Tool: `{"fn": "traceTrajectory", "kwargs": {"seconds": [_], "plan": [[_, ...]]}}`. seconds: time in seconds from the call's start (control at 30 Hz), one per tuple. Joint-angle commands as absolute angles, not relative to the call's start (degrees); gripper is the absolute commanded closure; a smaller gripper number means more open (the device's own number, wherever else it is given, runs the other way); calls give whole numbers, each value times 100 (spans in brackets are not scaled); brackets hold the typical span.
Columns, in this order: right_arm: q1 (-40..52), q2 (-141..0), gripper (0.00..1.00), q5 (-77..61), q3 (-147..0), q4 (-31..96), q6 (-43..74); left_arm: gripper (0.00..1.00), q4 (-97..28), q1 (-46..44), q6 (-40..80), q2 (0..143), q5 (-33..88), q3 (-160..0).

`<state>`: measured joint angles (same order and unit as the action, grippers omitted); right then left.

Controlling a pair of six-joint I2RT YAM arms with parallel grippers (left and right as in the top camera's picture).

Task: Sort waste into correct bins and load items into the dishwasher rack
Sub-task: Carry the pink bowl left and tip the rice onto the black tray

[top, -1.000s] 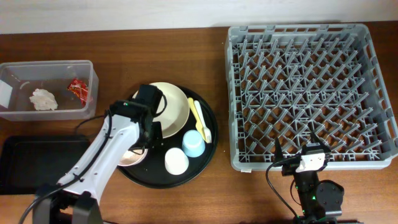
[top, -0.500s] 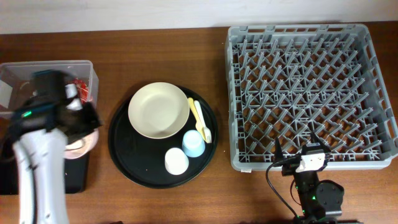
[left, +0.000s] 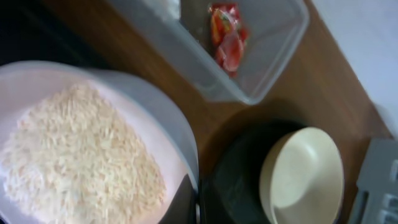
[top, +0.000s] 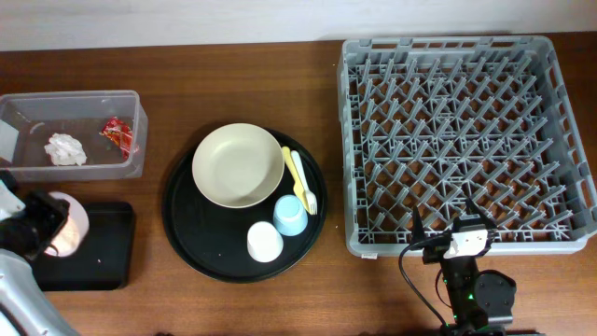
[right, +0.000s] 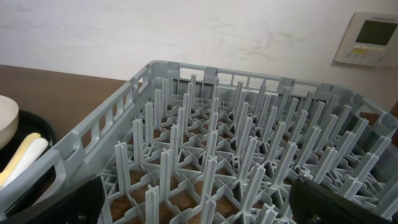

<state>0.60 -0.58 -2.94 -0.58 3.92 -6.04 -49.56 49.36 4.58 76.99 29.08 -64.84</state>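
The left gripper clamps the rim of the pink bowl above the black tray. If the bowl is tipped too fast, the rice may scatter past the tray's edge onto the bench.

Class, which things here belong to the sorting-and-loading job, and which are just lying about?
Job: crumpled white tissue, red sachet, white rice, small pink bowl, clear plastic tub, shallow black rectangular tray, large cream plate, light blue cup, white cup, white plastic fork and yellow spoon, grey pegged rack.
Lying about: round black tray, wall control panel.
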Motion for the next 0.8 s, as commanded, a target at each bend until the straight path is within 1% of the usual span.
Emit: {"fn": "traceTrajectory", "kwargs": {"seconds": [0.0, 0.07, 0.17, 0.23, 0.3, 0.47, 0.6, 0.63, 0.7, 0.77], "plan": [[36, -25, 2, -272, -32, 425, -598, 100, -4445, 5011, 558, 7653, 2698, -5946], [36, -25, 2, -272, -32, 425, -598, 100, -4156, 5011, 832, 7653, 2403, -5653], [36, -25, 2, -272, -32, 425, -598, 99, -3900, 5011, 827, 7655, 2412, -5470], [36, -25, 2, -272, -32, 425, -600, 100, -3629, 5011, 617, 7655, 2652, -5446], [36, -25, 2, -272, -32, 425, -598, 100, -3374, 5011, 169, 7655, 3210, -5446], [36, -25, 2, -272, -32, 425, -598, 100, -3369, 5019, -126, 7776, 3481, -5446], [36, -25, 2, -272, -32, 425, -598, 100, -3463, 5315, -427, 8128, 4322, -5435], [36, -25, 2, -272, -32, 425, -598, 99, -3518, 5433, -510, 8239, 4609, -5435], [36, -25, 2, -272, -32, 425, -598, 99, -3660, 5835, -871, 8514, 5614, -5435], [36, -25, 2, -272, -32, 425, -598, 100, -3673, 6071, -871, 8689, 5983, -5435]]}}
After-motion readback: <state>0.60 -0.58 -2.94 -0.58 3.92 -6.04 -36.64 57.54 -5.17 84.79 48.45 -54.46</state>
